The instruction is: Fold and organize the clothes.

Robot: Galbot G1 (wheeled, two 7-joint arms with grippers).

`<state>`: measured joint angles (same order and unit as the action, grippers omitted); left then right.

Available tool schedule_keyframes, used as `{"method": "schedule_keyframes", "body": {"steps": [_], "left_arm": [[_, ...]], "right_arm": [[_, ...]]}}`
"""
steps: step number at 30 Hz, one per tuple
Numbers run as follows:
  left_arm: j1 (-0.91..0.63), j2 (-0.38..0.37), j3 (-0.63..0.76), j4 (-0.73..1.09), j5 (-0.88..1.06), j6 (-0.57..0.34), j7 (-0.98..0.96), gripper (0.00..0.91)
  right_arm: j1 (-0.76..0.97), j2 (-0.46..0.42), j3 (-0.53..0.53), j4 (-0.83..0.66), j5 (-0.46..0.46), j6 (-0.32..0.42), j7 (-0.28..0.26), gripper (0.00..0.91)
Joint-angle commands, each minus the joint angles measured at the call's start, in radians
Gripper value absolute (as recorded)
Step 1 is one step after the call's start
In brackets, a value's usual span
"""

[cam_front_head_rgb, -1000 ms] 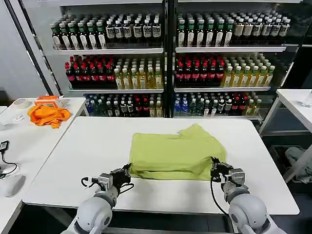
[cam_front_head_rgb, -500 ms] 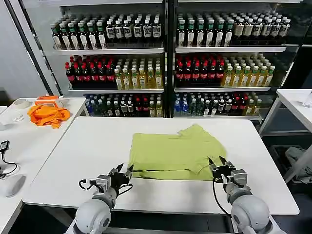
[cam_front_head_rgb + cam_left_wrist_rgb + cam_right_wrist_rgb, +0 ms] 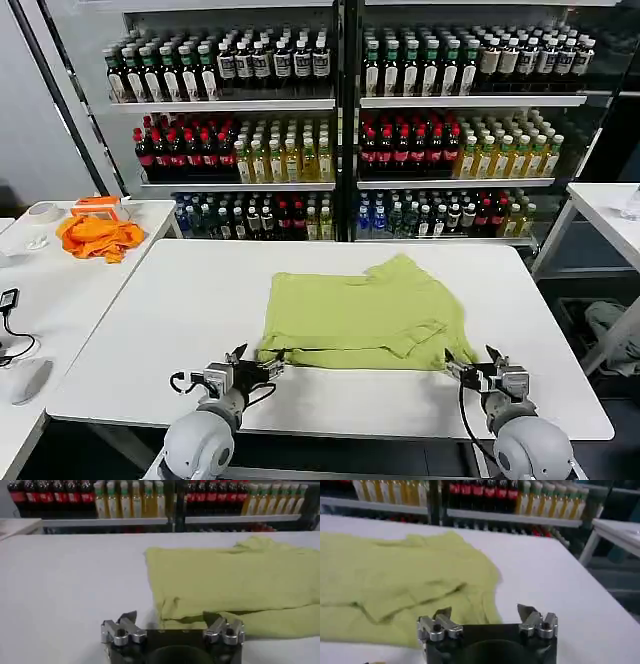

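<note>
The clothes, a lime yellow-green T-shirt (image 3: pixel 365 315), lie folded on the white table (image 3: pixel 180 310), with a sleeve bunched at the far right corner. My left gripper (image 3: pixel 255 362) stands open at the shirt's near left corner, holding nothing. In the left wrist view the left gripper (image 3: pixel 169 620) spreads wide just in front of the shirt (image 3: pixel 235 580) and its folded hem. My right gripper (image 3: pixel 478 362) is open at the near right corner, clear of the cloth. From the right wrist, the right gripper (image 3: pixel 485 612) sits beside the shirt (image 3: pixel 395 580) edge.
A bright orange cloth (image 3: pixel 97 236) lies on a side table at the left, with a tape roll (image 3: pixel 44 212) beside it. Shelves of bottles (image 3: pixel 340 130) stand behind the table. Another white table (image 3: pixel 605 205) is at the right.
Both grippers have opened and let go of the shirt's near edge, then drawn back toward me. The shirt's front hem has settled flat on the table.
</note>
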<state>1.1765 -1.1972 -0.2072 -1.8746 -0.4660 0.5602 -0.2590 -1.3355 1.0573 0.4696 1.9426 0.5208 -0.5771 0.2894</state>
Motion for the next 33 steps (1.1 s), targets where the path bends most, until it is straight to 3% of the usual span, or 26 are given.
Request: {"method": "schedule_keyframes", "body": {"steps": [1, 11, 16, 28, 32, 33], "left_arm": [[-0.010, 0.000, 0.004, 0.035, -0.010, -0.003, 0.010, 0.010], [-0.004, 0.003, 0.005, 0.028, -0.050, 0.016, 0.027, 0.010], [0.029, 0.012, -0.007, -0.031, -0.072, 0.016, 0.022, 0.020], [0.340, 0.025, -0.069, -0.334, -0.062, 0.017, 0.000, 0.010], [0.439, 0.032, -0.089, -0.421, -0.032, 0.017, 0.005, 0.010], [0.453, 0.032, -0.090, -0.428, -0.017, 0.017, 0.008, 0.010]], "right_arm": [[-0.018, 0.001, 0.005, -0.028, 0.006, 0.000, 0.002, 0.000], [-0.015, -0.005, 0.001, -0.014, 0.017, 0.000, 0.003, 0.000], [-0.067, -0.021, 0.024, 0.061, 0.023, 0.000, 0.004, 0.000], [-0.375, -0.041, 0.151, 0.306, 0.017, -0.001, 0.006, 0.000], [-0.476, -0.044, 0.184, 0.357, -0.026, -0.003, -0.009, 0.000], [-0.489, -0.044, 0.188, 0.367, -0.043, -0.003, -0.010, 0.111]]}}
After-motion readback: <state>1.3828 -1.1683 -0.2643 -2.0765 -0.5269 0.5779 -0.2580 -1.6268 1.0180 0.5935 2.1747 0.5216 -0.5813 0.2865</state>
